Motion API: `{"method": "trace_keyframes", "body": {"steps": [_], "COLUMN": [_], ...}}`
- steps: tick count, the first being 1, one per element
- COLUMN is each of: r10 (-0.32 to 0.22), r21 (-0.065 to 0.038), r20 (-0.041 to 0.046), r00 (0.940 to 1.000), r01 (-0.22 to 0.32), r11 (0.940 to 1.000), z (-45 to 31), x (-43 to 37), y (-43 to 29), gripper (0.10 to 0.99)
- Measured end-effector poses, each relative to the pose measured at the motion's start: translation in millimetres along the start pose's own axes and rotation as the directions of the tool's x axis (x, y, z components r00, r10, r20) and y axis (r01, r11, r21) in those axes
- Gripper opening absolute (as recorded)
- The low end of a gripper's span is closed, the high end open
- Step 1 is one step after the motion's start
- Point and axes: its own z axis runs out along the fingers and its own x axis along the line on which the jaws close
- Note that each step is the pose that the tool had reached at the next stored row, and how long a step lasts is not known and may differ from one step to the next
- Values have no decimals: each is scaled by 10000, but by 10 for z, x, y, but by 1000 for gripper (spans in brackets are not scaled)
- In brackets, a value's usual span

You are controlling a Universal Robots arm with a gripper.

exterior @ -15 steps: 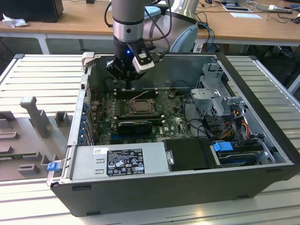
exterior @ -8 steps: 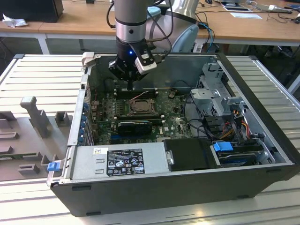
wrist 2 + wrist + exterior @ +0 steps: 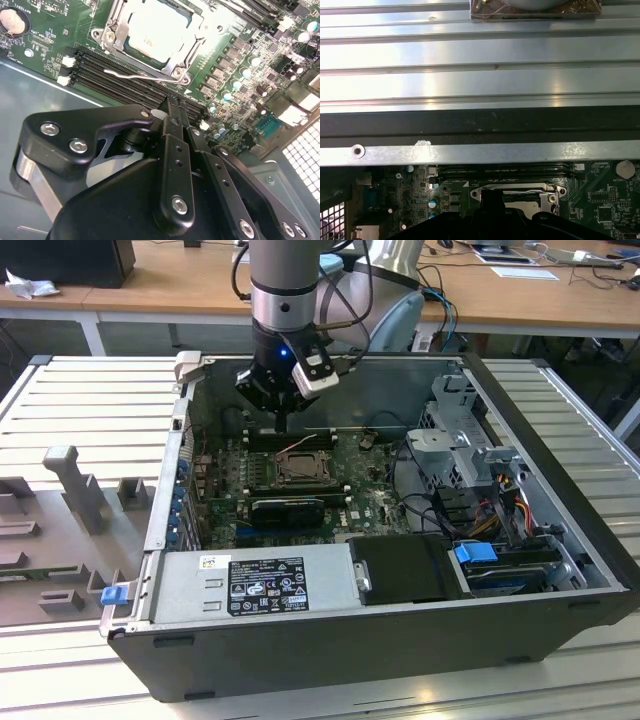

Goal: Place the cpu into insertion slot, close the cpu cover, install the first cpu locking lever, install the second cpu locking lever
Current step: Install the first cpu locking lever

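Observation:
The cpu (image 3: 156,29) lies pale and flat in the insertion slot (image 3: 297,470) on the green motherboard. The cpu cover (image 3: 111,27) is down around it, framing its face. A thin wire locking lever (image 3: 131,76) stands raised from the socket corner, its free end over the memory slots; it is not latched. My gripper (image 3: 283,423) hangs just behind the socket, over the memory slots, a little above the board. Its fingers (image 3: 172,109) are shut together with nothing between them. In the first wrist view the socket (image 3: 520,196) sits just past the dark gripper (image 3: 490,200).
The open computer case (image 3: 560,440) walls in the board. Long black memory slots (image 3: 112,82) lie under the gripper. A black graphics card (image 3: 288,508), the grey power-supply box (image 3: 255,580), a drive cage (image 3: 460,440) and cables (image 3: 500,500) crowd the rest.

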Motion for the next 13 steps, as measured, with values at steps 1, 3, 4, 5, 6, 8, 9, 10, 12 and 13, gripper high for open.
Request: {"method": "trace_keyframes", "body": {"steps": [1,3,4,5,6,8,9,10,12,13], "r10": [0,0,0,0,0,0,0,0,0,0], "r21": [0,-1,0,0,0,0,0,-1,-1,-1], "r20": [0,0,0,0,0,0,0,0,0,0], "r00": [10000,10000,10000,10000,10000,10000,10000,10000,10000,10000], "r01": [0,0,0,0,0,0,0,0,0,0], "r11": [10000,10000,10000,10000,10000,10000,10000,10000,10000,10000], "z": [0,1,1,1,1,2,2,2,3,4], "x": [-3,-8,-11,-14,-17,-26,-29,-31,-39,-41], "y": [0,0,0,0,0,1,1,1,1,1], "gripper": [106,106,106,106,106,106,106,106,106,106]}}
